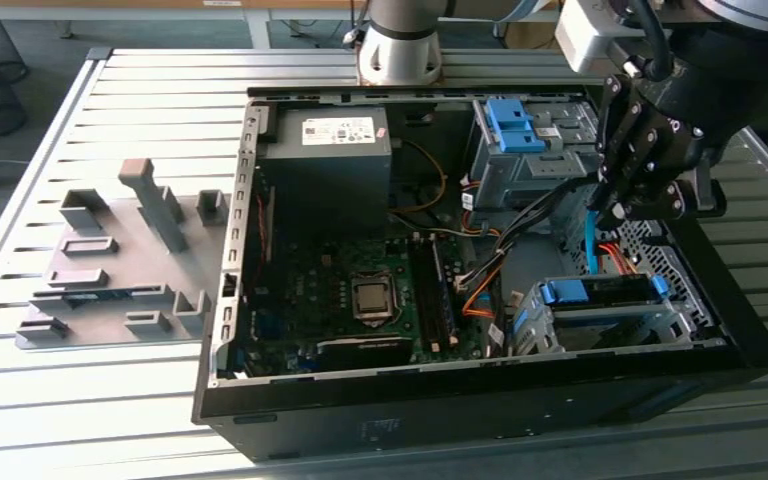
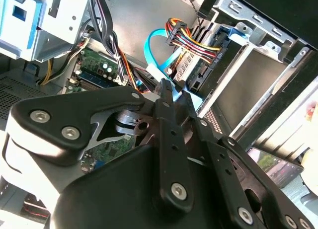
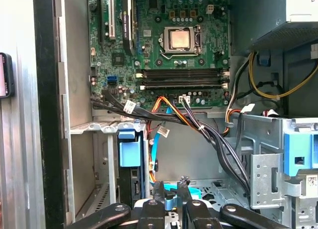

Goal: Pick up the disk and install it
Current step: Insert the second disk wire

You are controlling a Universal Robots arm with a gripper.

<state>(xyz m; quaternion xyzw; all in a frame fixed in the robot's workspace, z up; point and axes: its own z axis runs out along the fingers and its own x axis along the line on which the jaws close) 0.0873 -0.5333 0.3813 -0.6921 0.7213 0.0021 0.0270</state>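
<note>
The disk (image 1: 602, 291) lies in its bright blue carrier inside the lower grey drive cage (image 1: 544, 325) at the case's front, on the exterior view's right. In the first wrist view its blue carrier end (image 3: 129, 154) shows in that cage. My gripper (image 1: 611, 208) hangs just above and behind the cage, inside the open computer case (image 1: 491, 400). Its fingers are part open at the end of a light blue flat cable (image 1: 583, 238). In both wrist views the fingertips (image 2: 166, 90) (image 3: 160, 189) are close together at that cable (image 2: 151, 42) (image 3: 169, 198).
A grey power-supply box (image 1: 328, 150) and the motherboard (image 1: 357, 290) fill the case's left part. An upper grey bay with a blue bracket (image 1: 511, 125) stands at the back. Bundles of coloured wires (image 3: 198, 124) cross between the bays. A grey fixture plate (image 1: 117, 260) lies on the slatted table.
</note>
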